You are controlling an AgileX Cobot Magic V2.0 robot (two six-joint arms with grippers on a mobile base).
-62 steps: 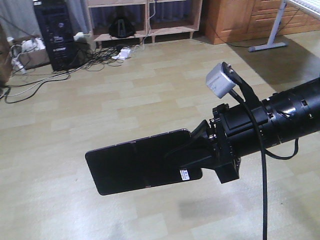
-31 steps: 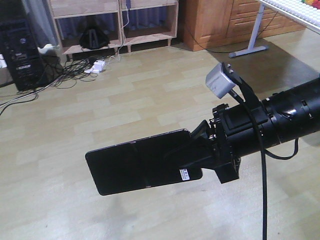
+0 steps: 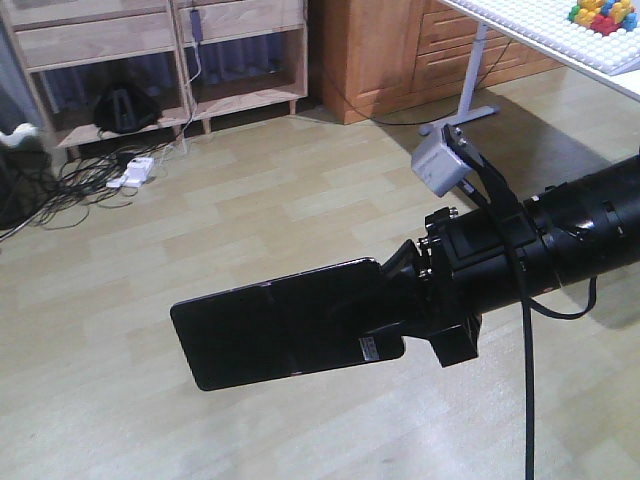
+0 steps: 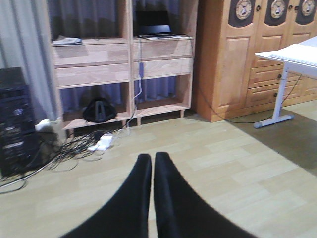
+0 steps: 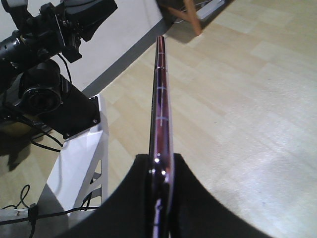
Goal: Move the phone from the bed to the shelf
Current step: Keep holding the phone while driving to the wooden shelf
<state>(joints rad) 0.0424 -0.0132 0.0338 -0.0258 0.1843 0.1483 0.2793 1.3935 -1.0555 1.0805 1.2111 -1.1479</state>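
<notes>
**Black phone [image 3: 280, 335] pinched by one short end, shelf [image 4: 124, 49] well apart**

The phone hangs in the air above the pale plank floor [image 3: 300, 200], on no surface at all. The right gripper [image 3: 392, 300] has its jaws drawn narrow onto the end that bears the white sticker [image 3: 370, 349], and the rest juts out flat and unsupported. The right wrist view shows it edge-on and very thin. The left gripper [image 4: 152, 158] has its fingers pressed together with nothing between them.

It looks light and stiff, but also glossy, slippery and breakable. The seam across its middle could be a weak line. A hold on the flat faces nearer the middle would probably lever it less.
</notes>
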